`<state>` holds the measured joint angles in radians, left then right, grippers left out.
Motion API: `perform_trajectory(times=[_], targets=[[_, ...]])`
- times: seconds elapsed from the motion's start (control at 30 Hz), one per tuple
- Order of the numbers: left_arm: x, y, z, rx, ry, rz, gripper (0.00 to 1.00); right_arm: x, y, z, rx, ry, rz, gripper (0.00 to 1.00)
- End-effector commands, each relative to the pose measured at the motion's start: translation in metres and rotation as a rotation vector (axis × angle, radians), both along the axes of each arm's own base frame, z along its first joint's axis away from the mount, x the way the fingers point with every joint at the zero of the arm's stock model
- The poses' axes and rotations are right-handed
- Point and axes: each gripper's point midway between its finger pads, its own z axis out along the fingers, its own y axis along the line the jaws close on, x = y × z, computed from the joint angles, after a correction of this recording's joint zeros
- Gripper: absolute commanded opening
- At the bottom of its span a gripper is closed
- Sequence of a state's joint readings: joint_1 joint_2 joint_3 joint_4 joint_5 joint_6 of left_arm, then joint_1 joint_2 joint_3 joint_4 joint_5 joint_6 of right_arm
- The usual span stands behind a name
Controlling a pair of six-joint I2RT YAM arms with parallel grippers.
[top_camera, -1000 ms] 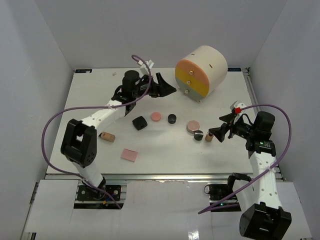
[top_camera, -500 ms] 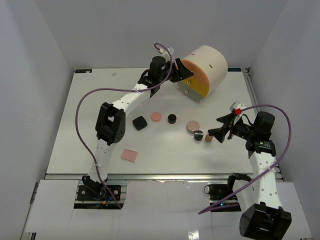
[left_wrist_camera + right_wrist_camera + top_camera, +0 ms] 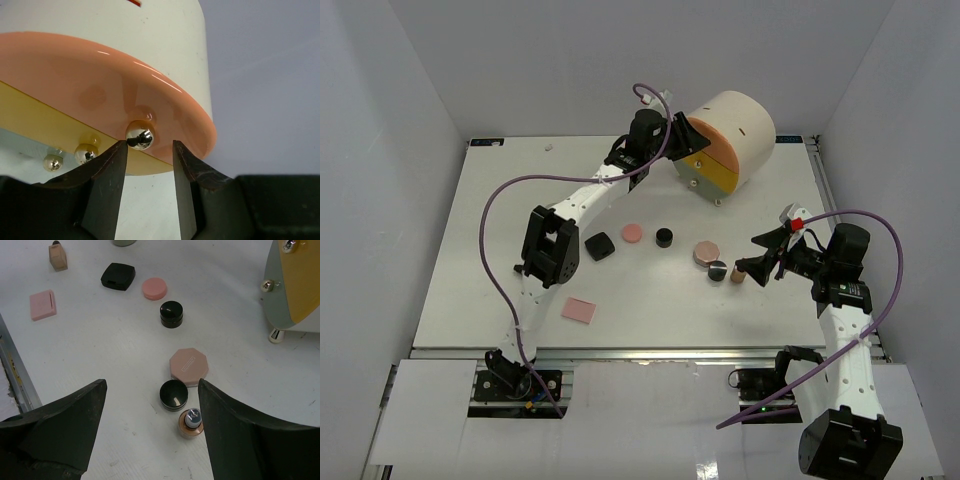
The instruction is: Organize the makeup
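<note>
My left gripper (image 3: pixel 686 136) is open at the pink top drawer front (image 3: pixel 100 90) of the cream cylinder (image 3: pixel 732 130). The drawer's silver knob (image 3: pixel 140 135) sits just past the fingertips, close to the left one. My right gripper (image 3: pixel 761 261) is open and empty above a tan lipstick tube (image 3: pixel 190 423) and a black jar (image 3: pixel 173 394). Beyond them lie a rose-beige octagonal compact (image 3: pixel 188 363), a second black jar (image 3: pixel 171 314), a pink round compact (image 3: pixel 154 288), a black oblong case (image 3: pixel 118 275), a flat pink square (image 3: pixel 42 304) and another tan tube (image 3: pixel 58 255).
The cylinder's yellow (image 3: pixel 45 120) and grey drawer fronts each carry a knob, and it stands on small feet (image 3: pixel 275 335) at the back right. The table's metal front rail (image 3: pixel 17 375) runs along the near edge. White walls enclose the table.
My left arm has swung right from the middle back of the table to the cylinder's pink drawer front. The right arm has hardly moved.
</note>
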<state>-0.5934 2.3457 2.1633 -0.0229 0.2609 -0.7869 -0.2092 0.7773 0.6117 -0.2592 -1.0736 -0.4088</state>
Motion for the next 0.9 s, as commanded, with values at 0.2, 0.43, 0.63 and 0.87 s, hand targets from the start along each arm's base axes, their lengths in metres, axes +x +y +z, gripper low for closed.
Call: perform_trajectory(times=[0.2, 0.43, 0.63, 0.87], targets=[[0.011, -0.003, 0.018, -0.025, -0.025, 0.036, 0.41, 0.001, 0.002, 0.018, -0.006, -0.074, 0.027, 0.79], [0.009, -0.004, 0.017, -0.026, -0.02, 0.023, 0.34, 0.001, 0.001, 0.018, -0.009, -0.076, 0.023, 0.79], [-0.007, 0.003, 0.032, -0.021, -0.032, -0.001, 0.17, 0.003, 0.0, 0.016, -0.014, -0.072, 0.016, 0.79], [-0.058, 0.036, 0.016, 0.027, -0.035, -0.017, 0.11, 0.004, -0.001, 0.014, -0.018, -0.073, 0.012, 0.79]])
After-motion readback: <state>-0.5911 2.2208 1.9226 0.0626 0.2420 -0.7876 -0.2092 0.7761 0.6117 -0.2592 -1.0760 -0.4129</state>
